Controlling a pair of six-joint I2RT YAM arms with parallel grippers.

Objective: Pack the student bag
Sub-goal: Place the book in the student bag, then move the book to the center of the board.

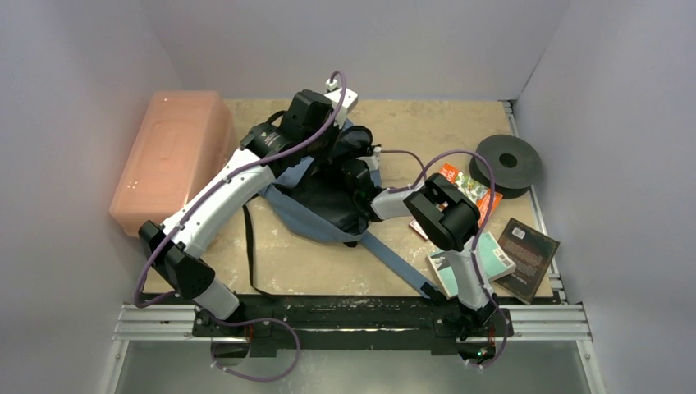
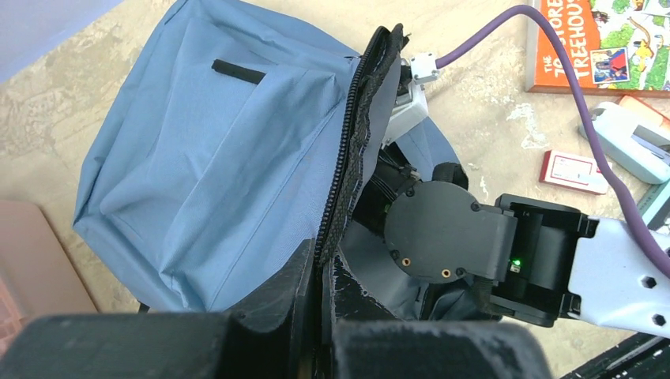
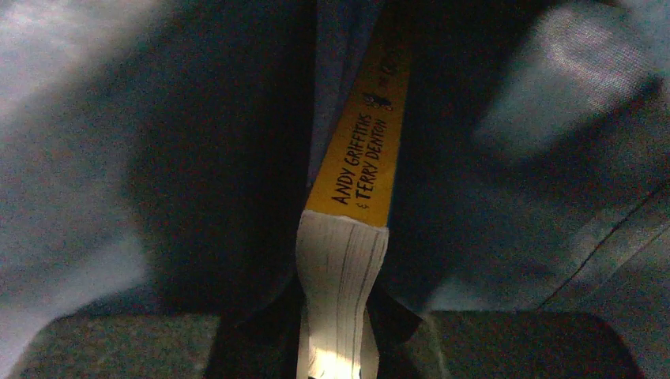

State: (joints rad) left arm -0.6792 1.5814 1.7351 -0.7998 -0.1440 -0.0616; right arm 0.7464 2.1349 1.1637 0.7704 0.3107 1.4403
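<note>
The blue-grey student bag (image 1: 316, 197) lies mid-table with black straps; it also shows in the left wrist view (image 2: 213, 158). My left gripper (image 2: 325, 272) is shut on the bag's black zipper edge (image 2: 351, 150) and holds the opening up. My right gripper (image 3: 340, 332) is deep inside the bag, shut on a book with a yellow spine (image 3: 365, 150) reading "Andy Griffiths & Terry Denton"; its white pages (image 3: 341, 268) sit between the jaws. From above, the right gripper's fingers are hidden in the bag's opening (image 1: 354, 176).
A salmon-pink plastic box (image 1: 172, 156) stands at far left. At right lie an orange book (image 1: 468, 190), a teal book (image 1: 476, 264), a dark book (image 1: 527, 256) and a black spool (image 1: 509, 162). A small red-and-white card (image 2: 575, 170) lies on the table.
</note>
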